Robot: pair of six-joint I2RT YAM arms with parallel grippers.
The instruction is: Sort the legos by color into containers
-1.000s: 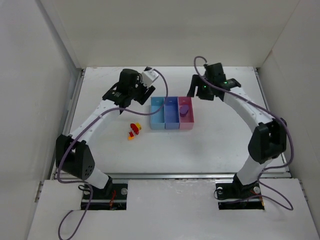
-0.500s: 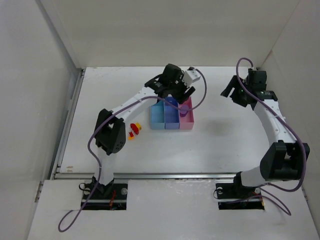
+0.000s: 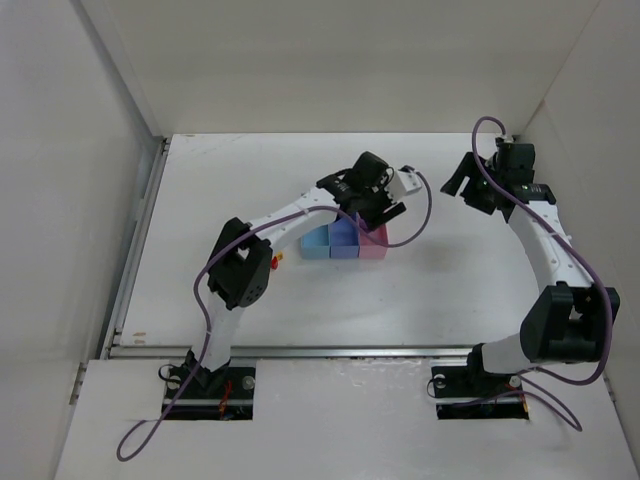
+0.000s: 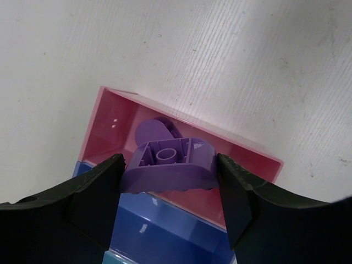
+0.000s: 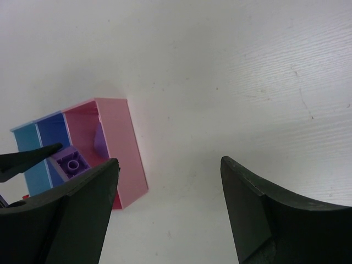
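**One purple brick (image 4: 168, 165) going down into the pink bin (image 4: 104, 129)**

Top view: a second ago another purple piece lay inside the pink bin with the right gripper (image 3: 468, 188) above it. That gripper has since pulled well away to the bin's right. The left gripper (image 3: 372, 205) has swung in over the bin's far end. This looks like sorting (purple goes in pink), with the brick on its way into the pink bin.

Left wrist view: both fingers (image 4: 93, 192) pinch the brick, hollow underside to the camera, over the pink bin's wall shared with its neighbour. A second purple piece lies on the pink floor.

Right wrist view: the right gripper's jaws are spread wide and hold nothing, with the pink bin off to the left.
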